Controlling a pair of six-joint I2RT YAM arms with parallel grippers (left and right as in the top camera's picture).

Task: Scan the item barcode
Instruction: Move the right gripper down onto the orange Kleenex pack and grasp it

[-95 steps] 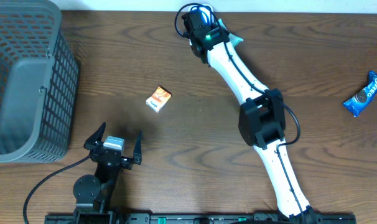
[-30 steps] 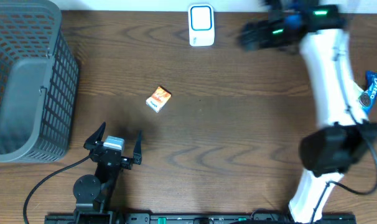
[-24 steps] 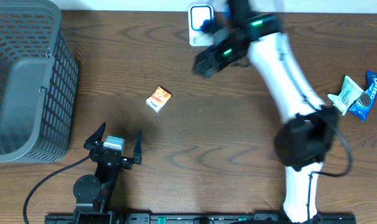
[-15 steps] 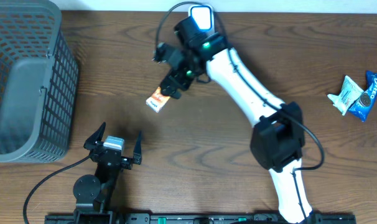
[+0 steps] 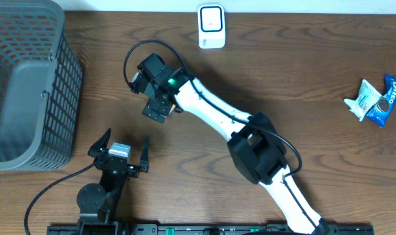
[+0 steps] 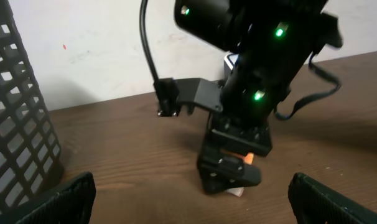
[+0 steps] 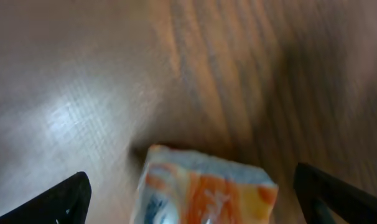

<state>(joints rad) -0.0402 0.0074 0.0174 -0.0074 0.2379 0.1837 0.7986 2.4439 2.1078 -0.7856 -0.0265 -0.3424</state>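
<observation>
**Small box** (image 7: 204, 186). A light, stiff carton is judged, easily lifted but liable to be dented by a hard squeeze. Its glossy printed faces may slip. Hold is best taken across two opposite narrow sides, so that the broad faces are left uncovered for the reader. An orange and white print is shown in the right wrist view, blurred. No barcode can be made out. The box is laid flat on the wooden table (image 5: 204, 163), left of centre and near the basket side.

**Right gripper** (image 5: 157, 108). It is held directly above the box with its fingers spread wide, one on either side. Nothing is clasped, and contact cannot be determined.

**Left gripper** (image 5: 123, 142). It is parked near the front edge, spread apart and empty, just below the box.

**Scanner** (image 5: 211, 26). A white unit is stood at the far edge, well apart from the box.

**Basket** (image 5: 70, 72). A grey mesh basket is set at the left.

**Snack packs** (image 5: 374, 99). These are laid at the far right.
</observation>
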